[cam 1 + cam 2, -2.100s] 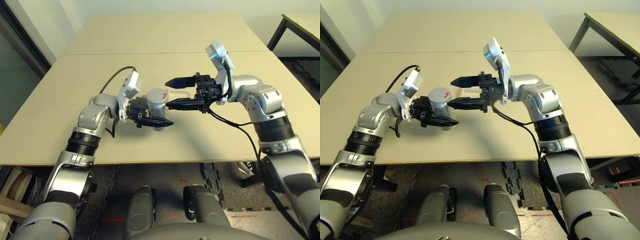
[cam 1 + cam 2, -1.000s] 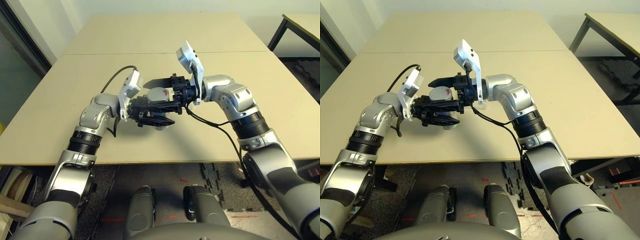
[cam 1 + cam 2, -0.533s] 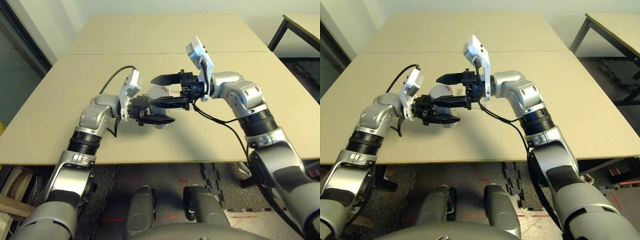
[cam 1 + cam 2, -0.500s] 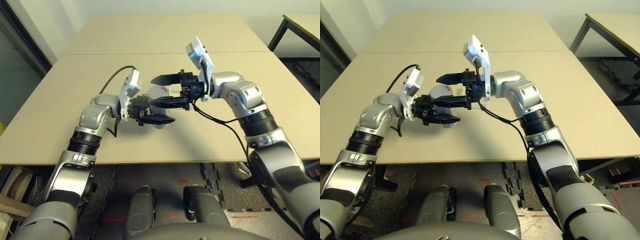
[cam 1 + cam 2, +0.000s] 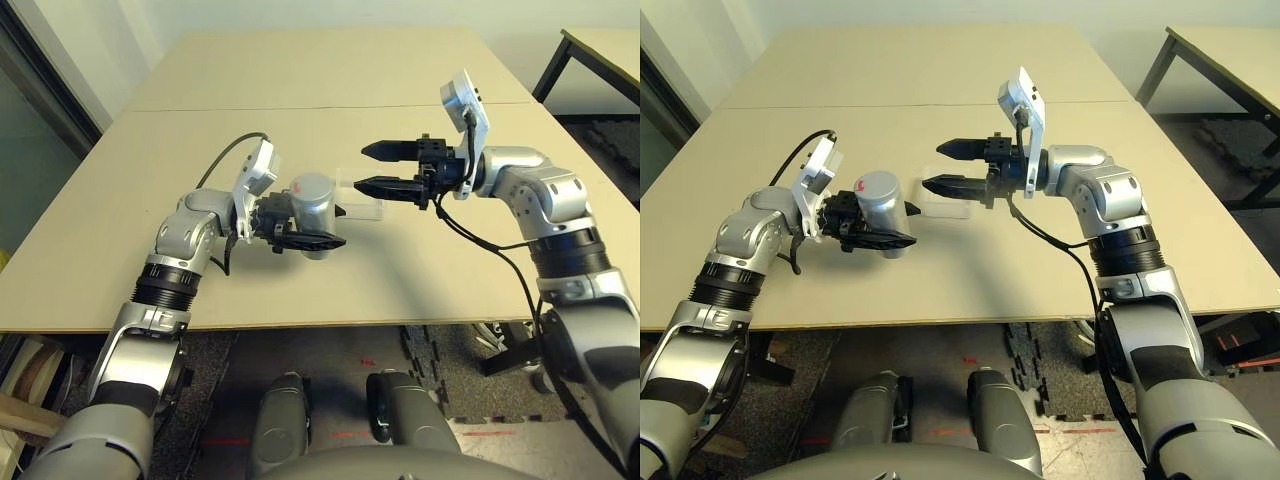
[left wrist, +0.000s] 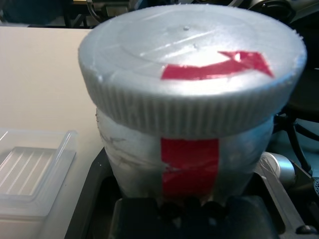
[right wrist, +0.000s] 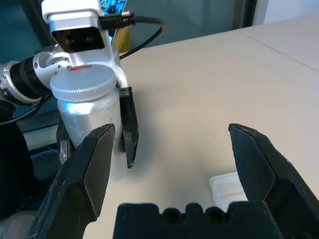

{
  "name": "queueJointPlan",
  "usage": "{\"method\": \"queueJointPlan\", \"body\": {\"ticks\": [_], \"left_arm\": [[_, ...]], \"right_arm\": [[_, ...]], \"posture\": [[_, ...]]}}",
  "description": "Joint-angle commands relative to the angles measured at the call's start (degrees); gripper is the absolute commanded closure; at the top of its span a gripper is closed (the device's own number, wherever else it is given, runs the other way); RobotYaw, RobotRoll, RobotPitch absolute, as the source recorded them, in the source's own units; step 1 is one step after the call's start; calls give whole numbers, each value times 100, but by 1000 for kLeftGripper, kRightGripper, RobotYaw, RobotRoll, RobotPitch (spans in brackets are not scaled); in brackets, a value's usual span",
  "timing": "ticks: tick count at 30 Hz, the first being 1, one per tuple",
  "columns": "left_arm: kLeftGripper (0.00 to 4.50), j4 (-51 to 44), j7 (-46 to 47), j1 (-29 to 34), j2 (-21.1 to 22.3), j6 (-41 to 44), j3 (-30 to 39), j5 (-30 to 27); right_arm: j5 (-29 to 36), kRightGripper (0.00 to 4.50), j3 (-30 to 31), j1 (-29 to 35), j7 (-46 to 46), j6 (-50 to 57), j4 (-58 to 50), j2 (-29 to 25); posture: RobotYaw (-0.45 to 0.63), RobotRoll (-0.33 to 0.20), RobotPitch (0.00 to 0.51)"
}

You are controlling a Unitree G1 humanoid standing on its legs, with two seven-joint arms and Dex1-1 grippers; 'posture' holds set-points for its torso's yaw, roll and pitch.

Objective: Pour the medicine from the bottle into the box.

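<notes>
Start at your 9 o'clock side: the left gripper (image 5: pixel 300 232) has its jaws closed on the bottle (image 5: pixel 312 205), gripping the lower body and holding it upright well above the table (image 5: pixel 420 270). The bottle is silver-grey with a ribbed cap (image 6: pixel 192 74) seated on its mouth; red tape marks the cap top and the side. With the cap on, you cannot see the medicine inside.

Moving toward 3 o'clock, locate the box (image 5: pixel 362 206). It is clear plastic and lies flat on the table just beside the bottle, between the two grippers. In the left wrist view its floor (image 6: pixel 27 167) is ribbed, and no contents can be made out in it.

At 3 o'clock of the box, the right gripper (image 5: pixel 375 167) hangs above the table, pointing toward the bottle. Its jaws stand wide apart and hold nothing; its fingertips (image 5: pixel 932 184) are clear of both bottle and box.
</notes>
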Motion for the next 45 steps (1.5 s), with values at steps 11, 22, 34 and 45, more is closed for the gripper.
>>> {"method": "queueJointPlan", "body": {"ticks": [11, 22, 34, 45], "left_arm": [[1875, 231, -49, -76, 38, -175, -18, 109], [1875, 362, 49, -101, 54, -325, -53, 296], [1875, 386, 4, -121, -4, -363, -63, 366], [1875, 317, -3, -78, -11, -330, -69, 348]], "right_arm": [[286, 0, 289, -127, 35, 526, -829, 467], [143, 0, 719, -411, 186, 451, -790, 802], [-390, 0, 1063, -571, 187, 16, -420, 947], [-439, 395, 1056, -576, 230, 4, -297, 1042]], "posture": [[-62, 0, 60], [-56, 0, 57], [-55, 0, 47], [-50, 0, 51]]}}
